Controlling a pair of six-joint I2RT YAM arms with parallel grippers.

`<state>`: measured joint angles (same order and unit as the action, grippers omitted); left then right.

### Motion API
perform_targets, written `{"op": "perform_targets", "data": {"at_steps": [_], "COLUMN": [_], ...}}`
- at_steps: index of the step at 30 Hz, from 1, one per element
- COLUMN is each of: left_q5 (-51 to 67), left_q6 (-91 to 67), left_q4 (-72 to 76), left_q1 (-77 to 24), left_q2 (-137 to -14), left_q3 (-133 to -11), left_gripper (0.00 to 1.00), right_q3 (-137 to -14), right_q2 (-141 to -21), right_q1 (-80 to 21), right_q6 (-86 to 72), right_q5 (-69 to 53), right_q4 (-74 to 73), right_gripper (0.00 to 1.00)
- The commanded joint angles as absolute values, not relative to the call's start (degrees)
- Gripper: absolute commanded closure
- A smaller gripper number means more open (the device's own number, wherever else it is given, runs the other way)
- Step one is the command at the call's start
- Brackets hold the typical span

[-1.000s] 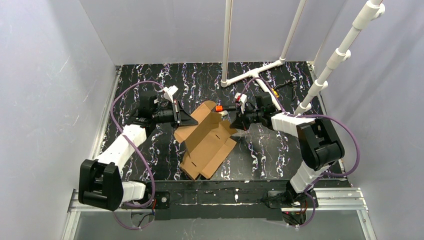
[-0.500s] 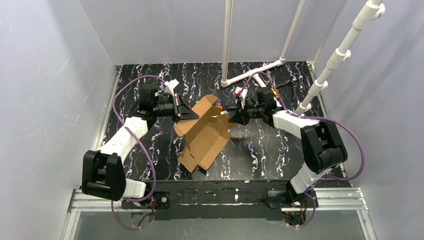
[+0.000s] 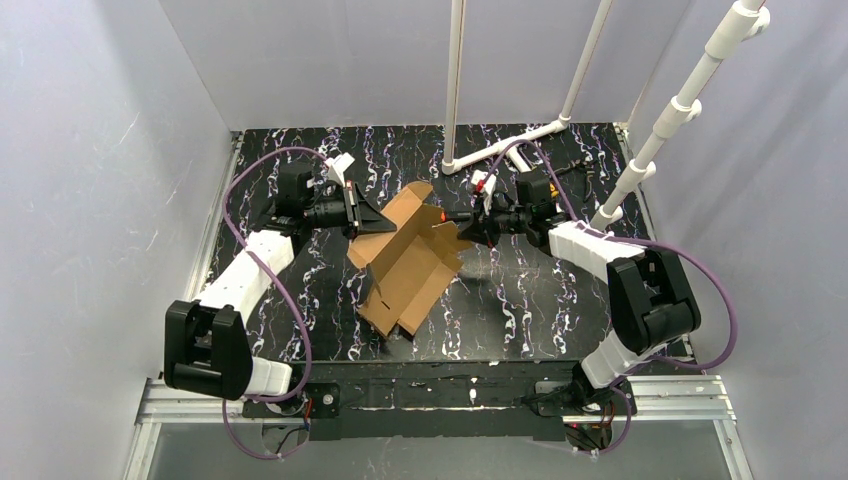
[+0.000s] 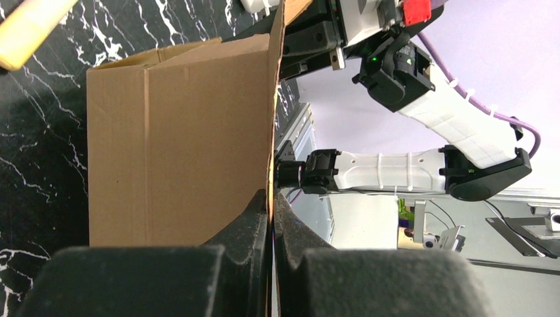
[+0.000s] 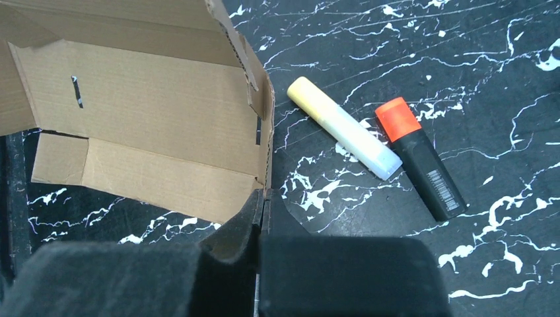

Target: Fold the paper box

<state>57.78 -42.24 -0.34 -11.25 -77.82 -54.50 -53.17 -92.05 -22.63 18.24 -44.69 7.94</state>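
We found the paper box (image 3: 405, 265) between the two grippers. It was a die-cut sheet of plain brown corrugated cardboard, partly raised into a shallow open tray, with its flaps splayed toward the arm bases. The left gripper (image 4: 271, 201) was clenched on a thin upright wall of the box. Its black fingers met on either side of the cardboard, the edge ran straight up from the fingertips, and a flat, creased panel stood just left of them.

The right gripper (image 5: 262, 198) was likewise pinched onto the box, its dark fingers closed on the lower corner of a side wall. Up and to the left of those fingers we saw the matte inner face, with fold lines, narrow slots and a jagged tab.

To the right of that gripper, apart from the cardboard, lay a pale yellow cylindrical marker (image 5: 343, 127). Just beside it was a black marker with an orange cap (image 5: 419, 158) and a barcode label. Both lay flat on the table (image 5: 462, 53), a glossy black surface veined with white like marble. We could not tell whether the box's near end touched the tabletop.
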Motion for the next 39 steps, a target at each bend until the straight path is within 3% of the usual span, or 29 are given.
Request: {"op": "perform_targets", "data": {"at_steps": [1,16,23,39], "left_q5": [58.9,59.1,59.9,62.0], "left_q6": [-43.1,-32.8,-32.1,-31.9], "left_q4": [1.1,-13.2,-11.5,-6.7], "left_q1": [-11.0,-11.0,-11.0,-11.1], "left_q2": [-78.7,-84.4,-84.3,-83.2], "left_q3": [-58.6,-71.5,-67.3,-59.3], "left_gripper": [1.00,1.00,1.00,1.00], "right_q3": [-53.8,-49.4,-39.8,-36.2], "right_q2": [-89.8,-93.9,-92.9,-92.4], "right_q1": [-23.2,-23.7,-23.7,-23.7], "right_q6": [20.1,12.5,13.1,16.5], "right_q5": [-46.2,-42.1,-42.2,-48.7], "right_q4": [11.5,36.1,47.5,43.7], "right_gripper": [0.99,0.99,0.99,0.88]}}
